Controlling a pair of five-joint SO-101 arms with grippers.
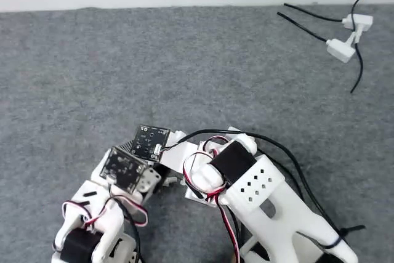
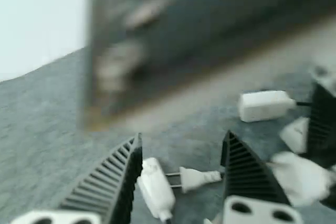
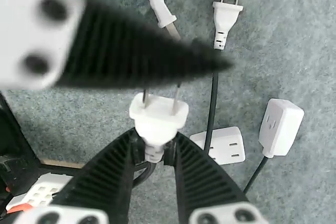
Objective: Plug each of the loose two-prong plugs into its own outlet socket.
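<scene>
Right gripper [image 3: 155, 140]: my ribbed black fingers clamped on white moulded plug [image 3: 157, 115], its two flat metal prongs pointing away. Tight there, with other arm's ribbed finger [image 3: 131, 51] crossing close over prongs. Boxy white socket [image 3: 223, 146] just beside plug, second socket [image 3: 281, 124] near, both on black cords on grey felt table [image 3: 294, 51].

Left gripper [image 2: 182, 139]: fingers apart, loose plug [image 2: 195, 178] lying on felt between them.

High view: arms crowded at near edge. Wide felt stretch runs to far edge, white corded blocks [image 1: 340, 49] near far right corner.
</scene>
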